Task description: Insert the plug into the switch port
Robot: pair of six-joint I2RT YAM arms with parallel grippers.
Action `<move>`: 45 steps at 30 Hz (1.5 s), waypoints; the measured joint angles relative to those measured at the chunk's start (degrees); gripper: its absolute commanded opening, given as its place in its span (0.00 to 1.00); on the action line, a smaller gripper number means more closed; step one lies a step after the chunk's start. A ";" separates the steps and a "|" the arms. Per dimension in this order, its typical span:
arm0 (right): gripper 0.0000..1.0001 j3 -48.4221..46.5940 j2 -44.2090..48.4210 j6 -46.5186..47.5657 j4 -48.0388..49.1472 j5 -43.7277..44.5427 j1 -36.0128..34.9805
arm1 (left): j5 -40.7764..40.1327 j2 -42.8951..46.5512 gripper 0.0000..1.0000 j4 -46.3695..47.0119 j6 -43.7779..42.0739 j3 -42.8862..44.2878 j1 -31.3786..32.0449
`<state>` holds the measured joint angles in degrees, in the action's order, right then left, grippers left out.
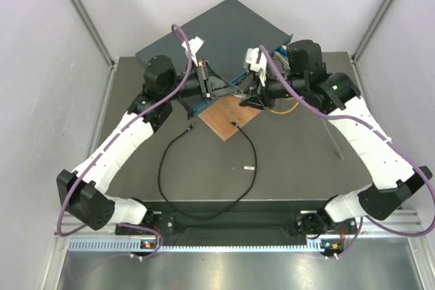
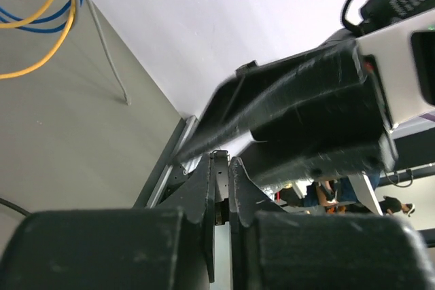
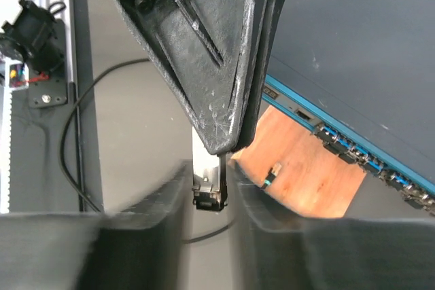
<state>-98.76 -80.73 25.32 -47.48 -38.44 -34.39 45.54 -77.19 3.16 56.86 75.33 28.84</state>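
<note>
Plug: lay unheld on brown board. Left gripper clenched silver-black piece; right gripper hold unclear. Next, likely: grasp silver-black piece with right gripper, face switch port.

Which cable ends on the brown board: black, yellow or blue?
The thin black cable; its plug lies on the brown board. The yellow cable and blue cable lie off it.
</note>
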 measured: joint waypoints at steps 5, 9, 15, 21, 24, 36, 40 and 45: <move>0.57 0.02 0.07 1.44 -0.11 2.21 0.07 | -0.17 -0.79 0.00 -0.44 -0.90 0.00 0.15; 0.49 0.04 0.50 3.74 -0.76 3.76 0.17 | -0.24 -0.83 0.00 -0.59 -1.18 -0.24 0.09; 0.42 0.04 1.05 7.56 -2.71 4.39 0.17 | -0.63 -1.22 0.00 -0.81 -1.11 -0.63 0.09; 0.33 0.04 1.05 9.73 -3.52 5.07 0.13 | -1.05 -1.27 0.00 -0.83 -1.03 -0.66 0.09; 0.33 0.04 1.05 10.14 -3.52 5.86 0.07 | -1.05 -1.62 0.00 -0.81 -1.01 -0.63 0.09; 0.00 -0.07 1.03 10.29 -3.50 7.78 -0.24 | -2.14 -2.27 0.01 -0.85 -0.44 -0.66 0.02; 0.00 -0.04 1.03 9.60 -2.95 8.59 -0.31 | -2.56 -2.27 0.48 -0.57 -0.90 -0.66 -0.20; 0.00 0.50 1.07 6.32 -1.36 8.24 3.02 | -1.42 -2.49 0.75 -0.13 -1.29 2.40 -3.19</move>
<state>-98.26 -79.66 31.64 -48.84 -30.20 -31.38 44.12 -79.68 3.03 55.57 77.73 25.65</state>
